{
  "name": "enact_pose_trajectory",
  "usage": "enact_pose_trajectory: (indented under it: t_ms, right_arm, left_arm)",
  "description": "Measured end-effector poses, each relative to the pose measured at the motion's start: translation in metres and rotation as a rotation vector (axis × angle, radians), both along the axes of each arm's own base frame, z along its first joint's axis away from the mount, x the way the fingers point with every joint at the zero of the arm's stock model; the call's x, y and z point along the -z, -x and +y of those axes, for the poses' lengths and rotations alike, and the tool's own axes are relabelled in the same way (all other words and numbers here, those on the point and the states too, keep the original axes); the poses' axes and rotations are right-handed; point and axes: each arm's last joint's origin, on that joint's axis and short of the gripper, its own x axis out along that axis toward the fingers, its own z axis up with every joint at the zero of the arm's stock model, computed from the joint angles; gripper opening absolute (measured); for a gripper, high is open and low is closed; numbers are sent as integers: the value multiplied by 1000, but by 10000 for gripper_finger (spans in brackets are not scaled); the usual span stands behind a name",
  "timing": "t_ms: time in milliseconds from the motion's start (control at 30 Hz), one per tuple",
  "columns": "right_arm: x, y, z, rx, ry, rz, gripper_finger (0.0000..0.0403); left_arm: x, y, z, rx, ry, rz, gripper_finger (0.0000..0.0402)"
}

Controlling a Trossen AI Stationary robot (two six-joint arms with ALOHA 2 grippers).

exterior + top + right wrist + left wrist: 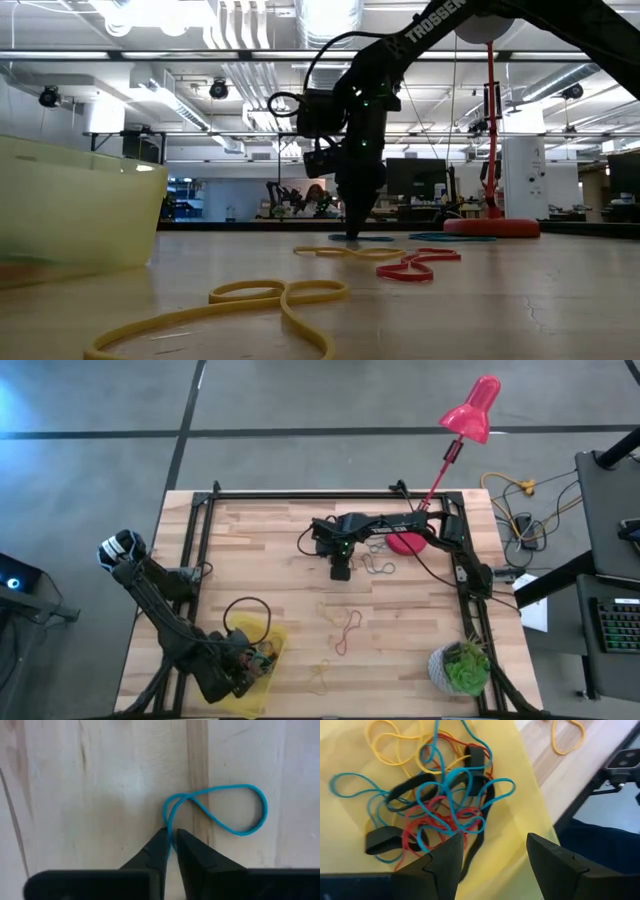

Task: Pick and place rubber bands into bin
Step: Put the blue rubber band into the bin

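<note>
The right gripper [171,837] is down at the table [270,540], near its far middle. Its fingers [152,852] are closed on one end of a blue rubber band [235,827]; the rest of the loop lies flat on the wood beyond the tips. The left gripper [492,852] hangs over the yellow bin [262,660] at the near left, fingers apart and holding nothing. In the bin lies a tangle of rubber bands [440,800], seemingly blue, red, yellow and black. More bands [347,630] lie loose on the table.
</note>
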Motion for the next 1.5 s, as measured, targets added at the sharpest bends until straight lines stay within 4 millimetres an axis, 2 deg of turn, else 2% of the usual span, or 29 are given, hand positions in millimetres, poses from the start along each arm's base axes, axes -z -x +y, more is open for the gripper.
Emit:
enact_pose_trajectory:
  t_ms: [100,267,467,633,800,933,1100,1233,1500]
  right_arm:
    - [0,0,1,-7,-27,-8,18]
    - [-2,-1,8,29,-184,-23,9]
    - [-21,-4,40,-24,-336,-53,8]
    - [-78,-23,68,-108,-381,-229,8]
    - [-122,-43,97,-178,-378,-364,8]
    - [-170,-52,113,-225,-378,-508,8]
    - [-201,-56,131,-231,-393,-585,8]
    - [-209,-59,140,-230,-360,-614,8]
    - [-208,-60,147,-207,-344,-608,8]
  left_arm:
    - [0,0,0,1,3,-1,202]
    - [0,0,0,0,4,-2,202]
    - [-1,0,0,2,6,-6,202]
    - [-2,0,3,43,-49,-39,202]
    - [-8,-3,10,65,-115,-115,202]
    - [-14,-4,18,95,-183,-180,202]
    - [-35,-7,33,106,-400,-379,202]
    - [-52,-6,45,77,-586,-508,202]
    - [-65,-12,64,90,-717,-552,202]
